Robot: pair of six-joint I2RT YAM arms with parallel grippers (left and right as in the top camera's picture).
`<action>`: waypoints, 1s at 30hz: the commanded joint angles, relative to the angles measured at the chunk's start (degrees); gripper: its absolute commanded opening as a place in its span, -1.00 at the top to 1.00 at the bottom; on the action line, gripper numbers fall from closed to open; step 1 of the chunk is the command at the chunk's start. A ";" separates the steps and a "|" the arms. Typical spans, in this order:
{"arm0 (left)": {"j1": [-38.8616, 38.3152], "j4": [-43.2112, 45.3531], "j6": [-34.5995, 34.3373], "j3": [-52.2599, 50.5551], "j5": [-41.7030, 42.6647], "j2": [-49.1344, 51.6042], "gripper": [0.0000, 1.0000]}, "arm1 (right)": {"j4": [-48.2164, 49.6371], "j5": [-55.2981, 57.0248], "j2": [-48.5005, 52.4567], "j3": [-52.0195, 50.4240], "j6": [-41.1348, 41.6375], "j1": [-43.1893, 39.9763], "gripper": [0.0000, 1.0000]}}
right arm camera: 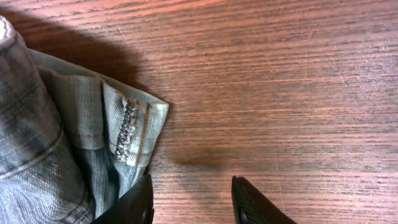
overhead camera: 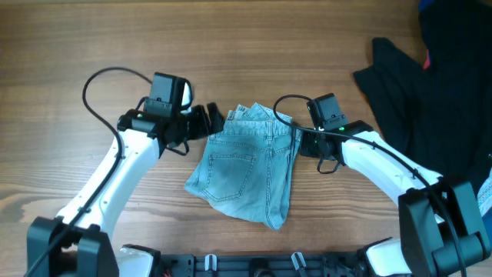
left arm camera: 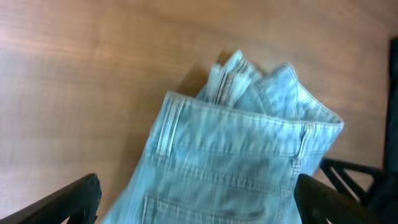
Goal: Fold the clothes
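Note:
The clothes are a pale blue denim pair, lying folded in the middle of the wooden table, waistband toward the far side. My left gripper is at the denim's upper left corner. In the left wrist view it stands wide open, with the denim spread below and between its fingers. My right gripper is at the denim's upper right edge. In the right wrist view it is open over bare wood, its left finger right beside the folded waistband corner.
A large black garment lies at the far right, spreading toward the right arm. Pale blue fabric shows at the right edge. Both white arms reach in from the near edge, either side of the denim.

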 commanded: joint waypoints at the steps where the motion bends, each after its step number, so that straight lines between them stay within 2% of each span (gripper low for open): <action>1: 0.31 4.00 7.48 0.07 1.97 8.57 -0.99 | -0.22 -0.74 0.72 0.37 -0.44 0.00 0.17; 4: 0.20 7.63 8.85 0.07 10.32 17.42 -1.00 | -0.79 -0.74 0.72 0.37 -0.44 0.00 0.17; 6: -0.39 8.48 9.07 0.07 16.52 20.61 -1.00 | -1.07 -0.72 0.72 0.37 -0.46 0.00 0.17; 8: -2.25 8.41 12.35 0.07 23.06 21.81 -1.00 | -1.01 -0.72 0.72 0.33 -0.44 0.00 0.17; 12: -6.95 8.50 16.57 0.07 25.99 22.03 -0.93 | -1.14 -0.72 0.72 0.33 -0.44 0.00 0.17; 13: -7.39 8.52 17.11 0.07 25.99 22.03 -0.83 | -1.27 -0.72 0.72 0.33 -0.44 0.00 0.17; 15: -7.56 8.50 17.81 0.07 26.01 22.03 -0.51 | -1.44 -0.72 0.72 0.33 -0.44 0.00 0.16; 18: -7.50 8.50 19.08 0.07 28.52 22.03 -0.33 | -1.42 -0.72 0.72 0.33 -0.42 0.00 0.15; 19: -7.54 8.48 20.33 0.07 30.60 22.03 -0.18 | -1.44 -0.72 0.72 0.33 -0.42 0.00 0.16; 21: -7.52 8.52 20.61 0.07 30.88 22.03 0.17 | -1.44 -0.72 0.72 0.33 -0.42 0.00 0.16; 22: -7.45 8.68 20.61 0.07 30.91 22.03 0.59 | -1.49 -0.72 0.72 0.33 -0.42 -0.02 0.16; 23: -7.45 8.76 20.61 0.07 30.91 22.03 0.81 | -1.53 -0.72 0.72 0.33 -0.44 -0.02 0.16; 24: -7.45 8.76 20.61 0.07 30.88 22.03 0.92 | -1.53 -0.72 0.72 0.33 -0.44 0.00 0.15; 27: -6.71 8.66 20.50 0.09 28.94 21.88 0.92 | -2.14 -0.72 0.72 0.33 -0.46 -0.02 0.15; 30: 0.39 8.48 15.56 0.09 17.35 20.63 0.92 | -3.54 -0.68 0.72 0.33 -2.49 -0.02 0.15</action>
